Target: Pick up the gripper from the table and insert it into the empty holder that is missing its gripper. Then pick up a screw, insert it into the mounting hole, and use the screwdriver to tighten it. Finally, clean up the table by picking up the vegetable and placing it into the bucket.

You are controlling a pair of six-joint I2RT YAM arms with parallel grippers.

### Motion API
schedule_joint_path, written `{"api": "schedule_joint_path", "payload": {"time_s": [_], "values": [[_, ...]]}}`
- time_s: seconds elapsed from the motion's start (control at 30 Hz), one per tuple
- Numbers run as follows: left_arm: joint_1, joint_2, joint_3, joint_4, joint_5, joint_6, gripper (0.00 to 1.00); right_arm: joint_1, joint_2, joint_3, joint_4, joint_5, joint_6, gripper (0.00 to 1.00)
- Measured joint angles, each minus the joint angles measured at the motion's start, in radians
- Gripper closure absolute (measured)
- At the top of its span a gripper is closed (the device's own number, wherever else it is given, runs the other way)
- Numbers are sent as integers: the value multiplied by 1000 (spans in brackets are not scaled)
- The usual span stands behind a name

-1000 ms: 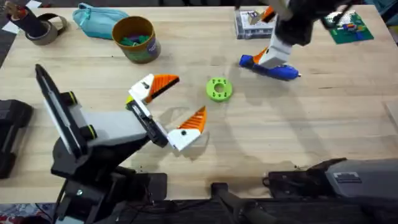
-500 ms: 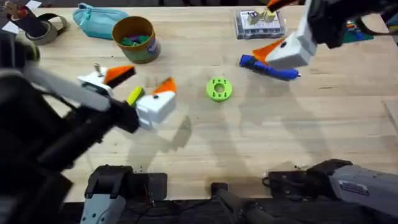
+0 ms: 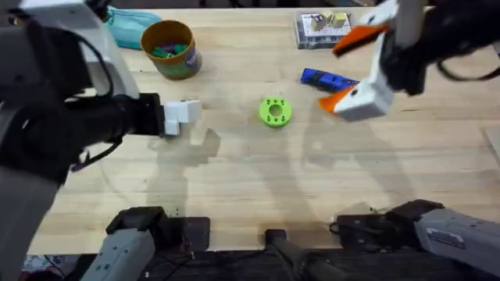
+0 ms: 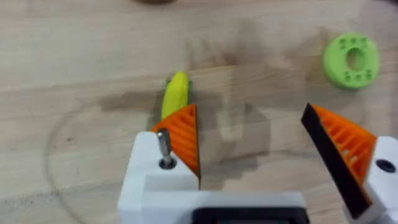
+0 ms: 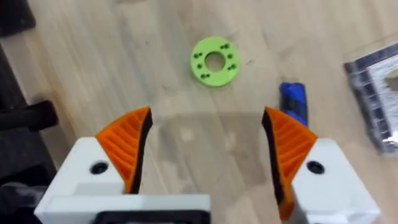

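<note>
On the wooden table [image 3: 250, 179], the left arm rises large and dark under the overhead camera, with the white end of the left gripper [image 4: 255, 146] showing just left of the table's middle. In the left wrist view its two orange ribbed fingers [image 4: 183, 134] stand wide apart with nothing between them, and the vegetable [image 4: 175, 94], a yellow corn-like piece with a green edge, lies flat on the table just beyond the tip of one finger; whether the finger touches it cannot be told. A small metal pin stands upright on the white block behind that finger. The right gripper [image 3: 353, 69] hangs above the far right part of the table, its orange fingers [image 5: 127, 146] also spread wide and empty. Just beside it in the overhead view lies the screwdriver [image 3: 326, 78], a blue tool resting on the table, with one end partly covered by the right gripper. The wrist view shows its blue end [image 5: 293, 102] near one finger. A green round disc [image 3: 274, 111] with small holes sits near the table's middle, between the two grippers and apart from both. The bucket [image 3: 169, 48], an ochre tub holding some small coloured pieces, stands at the far left beside a teal pouch [image 3: 125, 23]. A clear plastic box [image 3: 322, 28] sits at the far edge beyond the screwdriver.
</note>
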Motion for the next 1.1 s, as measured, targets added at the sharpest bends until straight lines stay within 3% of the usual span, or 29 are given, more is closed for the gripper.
{"api": "schedule_joint_path", "payload": {"time_s": [0.17,0.33,1.1], "values": [[40,173,0,36,-13,5,14,0,-21,-106,13,-1,0,5],[50,294,0,74,-24,8,14,0,-42,-119,15,-1,0,4],[50,294,0,74,-24,8,14,0,-42,-119,15,-1,0,4]]}}
